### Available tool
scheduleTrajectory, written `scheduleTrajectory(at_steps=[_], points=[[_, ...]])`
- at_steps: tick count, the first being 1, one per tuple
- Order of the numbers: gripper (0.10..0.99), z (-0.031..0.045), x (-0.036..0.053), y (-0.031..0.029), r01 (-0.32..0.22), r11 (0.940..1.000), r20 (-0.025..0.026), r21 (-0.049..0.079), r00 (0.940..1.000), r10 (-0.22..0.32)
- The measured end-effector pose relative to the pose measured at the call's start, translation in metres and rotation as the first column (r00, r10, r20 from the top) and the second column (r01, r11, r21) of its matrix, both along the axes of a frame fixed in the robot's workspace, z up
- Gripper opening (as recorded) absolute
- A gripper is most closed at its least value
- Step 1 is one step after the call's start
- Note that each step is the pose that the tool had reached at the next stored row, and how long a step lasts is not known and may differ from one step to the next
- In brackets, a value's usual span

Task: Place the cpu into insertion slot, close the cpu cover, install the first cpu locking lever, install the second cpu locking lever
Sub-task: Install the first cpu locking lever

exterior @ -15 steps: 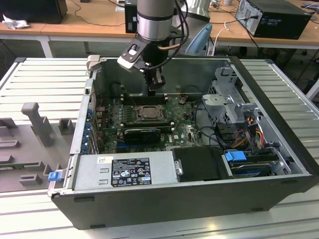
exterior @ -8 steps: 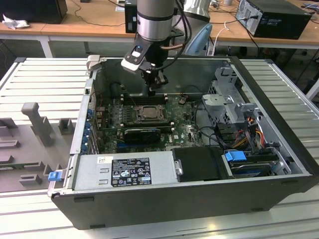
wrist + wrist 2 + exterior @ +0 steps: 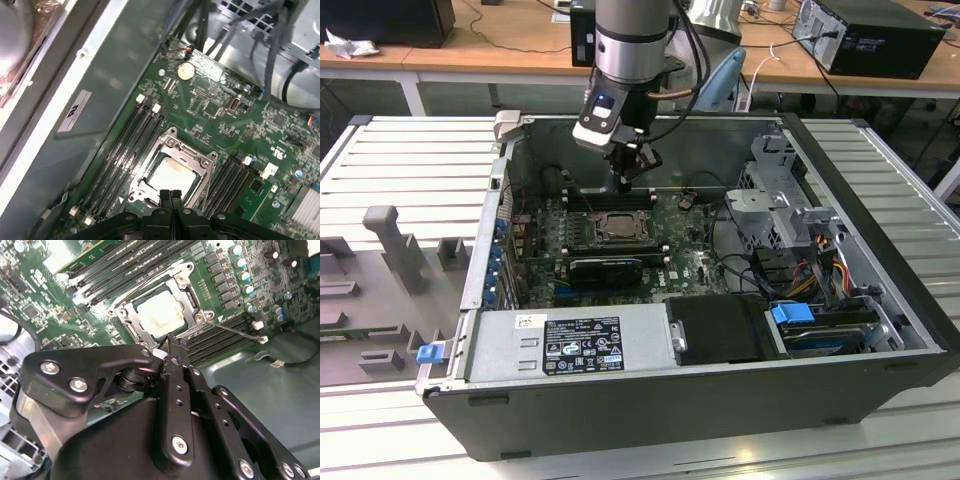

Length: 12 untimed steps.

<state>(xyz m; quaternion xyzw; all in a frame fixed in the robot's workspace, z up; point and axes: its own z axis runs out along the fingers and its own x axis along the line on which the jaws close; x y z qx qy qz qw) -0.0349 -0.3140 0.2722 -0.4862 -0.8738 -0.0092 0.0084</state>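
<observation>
As the open computer case (image 3: 720, 410) is being gone over from the exterior view's left to its right, these entries are being made.

- Power supply box (image 3: 570, 340): being left alone at the near wall.
- Expansion card (image 3: 605, 270): being left alone, just beside the socket.
- Socket (image 3: 618, 226): being occupied by the chip (image 3: 159, 315), lying flat inside. Placement is being judged done.
- Cover (image 3: 192, 150): being seen lowered around the chip. Closing is being judged done.
- Lever (image 3: 235, 331): one thin rod is being seen jutting from a socket corner over the memory slots (image 3: 215, 345), seemingly unhooked. The other's state cannot be told, so locking is being judged unfinished.
- Claw (image 3: 630, 180): being held pinched together, gripping nothing, over the socket's edge.
- Drive cage (image 3: 780, 200): being left alone.
</observation>
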Motion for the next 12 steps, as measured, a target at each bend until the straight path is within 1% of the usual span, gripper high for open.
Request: scheduleTrajectory(at_steps=[3,5,7,9,10,11,12], points=[[0.106,-0.0004,0.0000,0.0000,-0.054,0.9985,0.0005,0.000,0.9985,0.054],[0.106,-0.0006,0.0000,0.0000,-0.095,0.9954,0.0006,0.000,0.9954,0.095],[0.106,-0.0009,0.0000,0.0000,-0.134,0.9910,0.0008,0.000,0.9910,0.134],[0.106,-0.0010,0.0000,0.0000,-0.172,0.9851,0.0007,0.000,0.9851,0.172],[0.106,-0.0012,0.0000,0.0000,-0.197,0.9803,0.0007,0.000,0.9803,0.197],[0.106,-0.0013,0.0000,0.0000,-0.213,0.9771,0.0007,0.000,0.9771,0.213],[0.106,-0.0014,0.0000,0.0000,-0.235,0.9719,0.0007,0.000,0.9719,0.235]])
